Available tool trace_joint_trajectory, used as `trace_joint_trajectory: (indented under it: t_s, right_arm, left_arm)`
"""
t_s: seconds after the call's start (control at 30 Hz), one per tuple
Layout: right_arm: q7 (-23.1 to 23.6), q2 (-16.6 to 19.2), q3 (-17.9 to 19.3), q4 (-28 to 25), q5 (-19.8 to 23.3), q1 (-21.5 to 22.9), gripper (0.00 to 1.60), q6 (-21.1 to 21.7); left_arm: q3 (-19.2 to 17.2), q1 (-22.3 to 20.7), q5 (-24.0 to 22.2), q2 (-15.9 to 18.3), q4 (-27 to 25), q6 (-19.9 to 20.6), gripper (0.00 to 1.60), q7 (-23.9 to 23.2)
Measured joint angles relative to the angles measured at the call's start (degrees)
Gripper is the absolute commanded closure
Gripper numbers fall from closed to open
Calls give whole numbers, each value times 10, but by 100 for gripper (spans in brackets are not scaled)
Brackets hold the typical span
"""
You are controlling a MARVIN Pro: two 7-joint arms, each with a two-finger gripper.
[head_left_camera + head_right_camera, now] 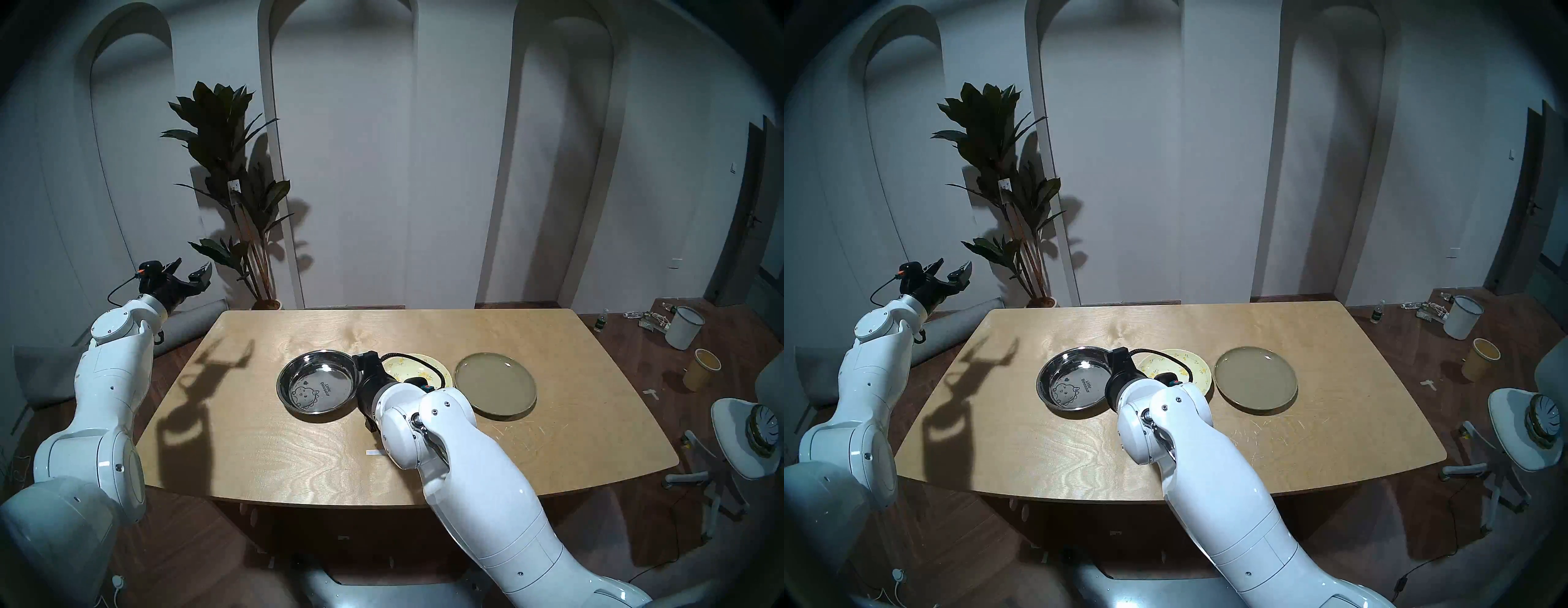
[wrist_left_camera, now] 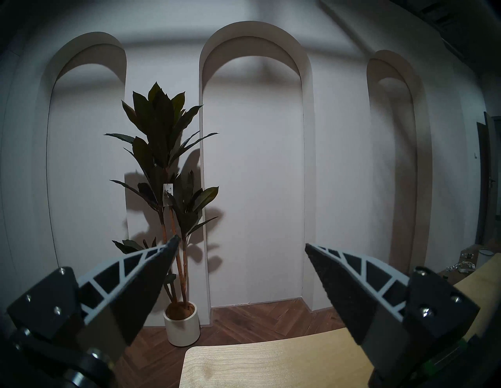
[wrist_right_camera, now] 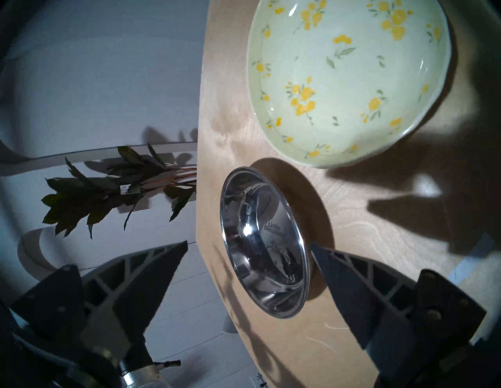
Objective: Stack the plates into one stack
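Three dishes sit in a row on the wooden table (image 1: pixel 297 458), none stacked yet. Steel dish (image 1: pixel 319 385) w/ a cartoon dinosaur print is furthest toward the robot's left; the pale yellow floral plate (image 3: pixel 344 81) is in the middle, just beside it; the flat olive-beige plate (image 1: pixel 495 384) is on the robot's right, close to the floral one but a gap shows btwn their rims.

Right arm reaches in over the middle of the table, its wrist covering much of the floral plate from the head views. Right pincer (image 3: pixel 248 250) is spread wide, nothing in it; in the wrist view the steel dish lies btwn its two fingers (image 3: pixel 349 284), w/ the floral plate further out. Can't tell whether either finger touches the steel rim.

Left arm is up and off to the table's left side, well apart from the dishes. Left pincer (image 2: pixel 241 243) also wide, empty, pointing roughly level toward the arched wall and a potted plant (image 2: pixel 168 168) on the floor.

Off the table's right end: a white bucket (image 1: pixel 684 327), a yellow cup (image 1: pixel 702 368) on the floor.
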Motion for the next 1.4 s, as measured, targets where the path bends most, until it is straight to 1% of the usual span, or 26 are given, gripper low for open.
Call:
trace_joint_trajectory:
  t_s: [0.17, 0.57, 0.97, 1.4]
  right_arm:
    - [9, -7, 8, 38, 23, 10, 0, 10]
    - [30, -22, 16, 105, 57, 41, 0, 43]
    - [52, -35, 23, 171, 80, 72, 0, 73]
    - [73, -51, 28, 244, 102, 114, 0, 110]
  left_arm:
    - [2, -7, 0, 1, 8, -9, 0, -6]
    - [5, -20, -1, 3, 19, -24, 0, -15]
    - [6, -26, -1, 4, 29, -32, 0, -20]
    - [7, -32, -1, 5, 38, -39, 0, -24]
